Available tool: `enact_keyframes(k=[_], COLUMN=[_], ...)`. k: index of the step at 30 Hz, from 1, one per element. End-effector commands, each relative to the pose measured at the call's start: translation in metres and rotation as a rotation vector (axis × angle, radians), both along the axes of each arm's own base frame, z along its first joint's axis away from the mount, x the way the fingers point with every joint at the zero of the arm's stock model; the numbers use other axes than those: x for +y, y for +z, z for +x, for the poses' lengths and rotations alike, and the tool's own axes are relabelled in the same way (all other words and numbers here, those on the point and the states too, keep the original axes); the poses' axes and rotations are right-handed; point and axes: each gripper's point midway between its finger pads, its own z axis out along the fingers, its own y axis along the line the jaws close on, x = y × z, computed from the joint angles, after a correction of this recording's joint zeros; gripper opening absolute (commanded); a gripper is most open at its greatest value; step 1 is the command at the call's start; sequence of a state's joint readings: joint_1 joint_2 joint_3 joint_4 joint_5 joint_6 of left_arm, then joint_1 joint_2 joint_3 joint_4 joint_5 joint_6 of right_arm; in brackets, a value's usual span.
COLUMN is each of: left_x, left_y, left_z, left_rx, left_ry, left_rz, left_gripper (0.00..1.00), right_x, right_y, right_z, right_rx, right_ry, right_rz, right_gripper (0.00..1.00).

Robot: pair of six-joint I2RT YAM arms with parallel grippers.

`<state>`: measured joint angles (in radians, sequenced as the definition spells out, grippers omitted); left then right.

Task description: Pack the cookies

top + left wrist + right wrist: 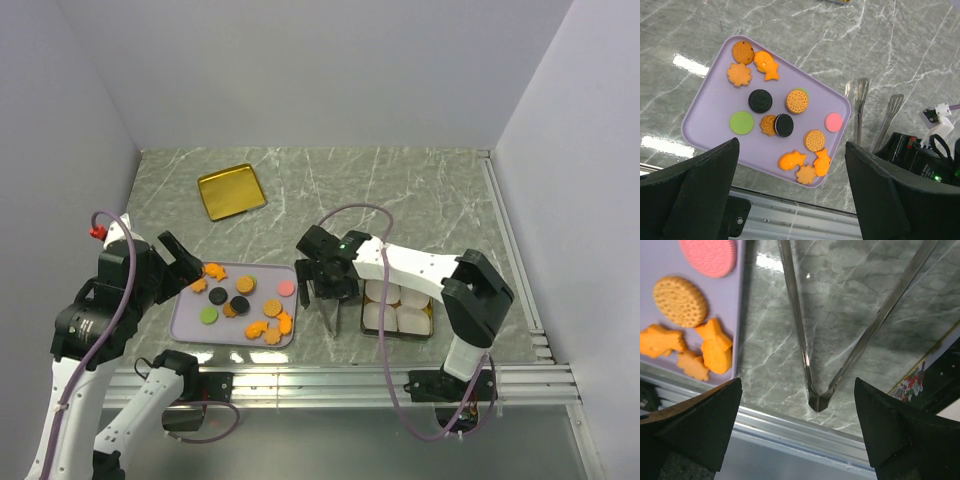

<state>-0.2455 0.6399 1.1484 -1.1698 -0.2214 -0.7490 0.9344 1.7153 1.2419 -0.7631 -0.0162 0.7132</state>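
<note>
The cookies (245, 284) lie loose on a lilac tray (188, 322): orange rounds, flower and fish shapes, two black discs, a green one and a pink one. The left wrist view shows them all (796, 101) on the tray (715, 110). My left gripper (190, 268) is open and empty above the tray's left end. My right gripper (328, 292) is open and empty above metal tongs (333, 312) that lie on the table right of the tray. In the right wrist view the tongs' hinge (819, 401) lies between my fingers, with some cookies (679, 301) at the left.
A box (400, 336) filled with white paper cups (412, 319) stands right of the tongs. A gold lid (231, 191) lies at the back left. The table's front rail (790, 432) runs just below the tongs. The tongs also show in the left wrist view (860, 110).
</note>
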Motion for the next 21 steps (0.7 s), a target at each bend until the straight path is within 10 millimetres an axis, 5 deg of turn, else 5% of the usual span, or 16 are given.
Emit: enact_keyframes(k=[1, 11, 21], left_x=[0.000, -0.004, -0.008], left_y=[0.012, 0.002, -0.002], left_z=[0.004, 0.010, 0.015], left_rx=[-0.047, -0.016, 0.008], left_ry=[-0.028, -0.068, -0.101], left_rz=[0.022, 0.052, 0.067], left_gripper=[0.93, 0.92, 0.92], right_x=[0.010, -0.010, 0.001], right_y=[0.009, -0.008, -0.030], right_z=[0.009, 0.010, 0.028], right_rx=[-0.015, -0.009, -0.019], right_ry=[-0.027, -0.126, -0.144], right_rz=[0.009, -0.107, -0.151], right_gripper=[1.00, 1.00, 1.00])
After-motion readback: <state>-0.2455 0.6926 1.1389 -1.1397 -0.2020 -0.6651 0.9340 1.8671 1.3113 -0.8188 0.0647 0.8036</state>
